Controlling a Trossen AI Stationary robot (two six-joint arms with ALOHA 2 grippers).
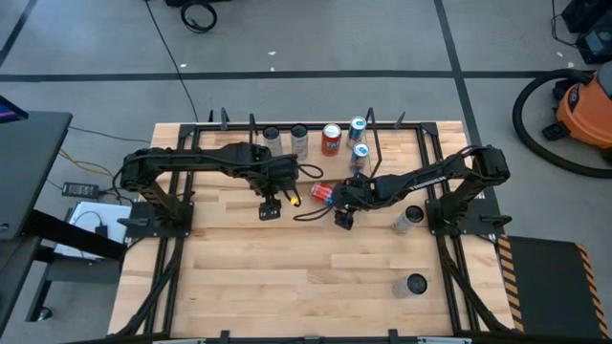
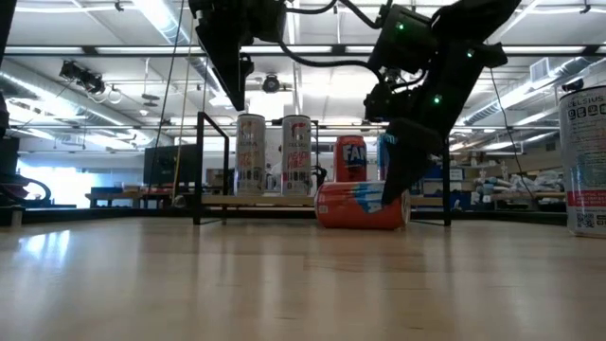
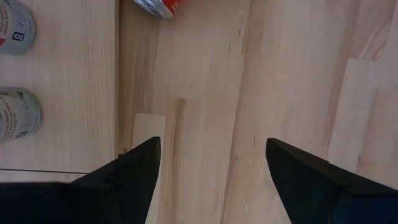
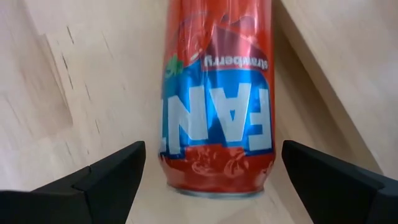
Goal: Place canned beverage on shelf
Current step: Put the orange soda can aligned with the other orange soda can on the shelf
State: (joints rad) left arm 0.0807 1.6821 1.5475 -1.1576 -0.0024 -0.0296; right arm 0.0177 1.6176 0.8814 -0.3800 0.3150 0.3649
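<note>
We count five upright cans on the shelf [image 1: 402, 127], one red can [image 1: 323, 194] lying between the released right gripper [image 1: 342, 212] fingers, two cans elsewhere; left gripper [image 1: 270, 207] empty, parted.

Fallen red can [image 4: 214, 112]: "FAN", "Strawberry". Upright red can [image 2: 351, 159]: "FAN".

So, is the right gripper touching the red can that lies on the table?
Apart. In the right wrist view, bare wood shows between each open finger and the lying red can.

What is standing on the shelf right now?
On the shelf, five upright cans: two silver, one red, two blue-topped. A red can lies on the table outside it.
</note>
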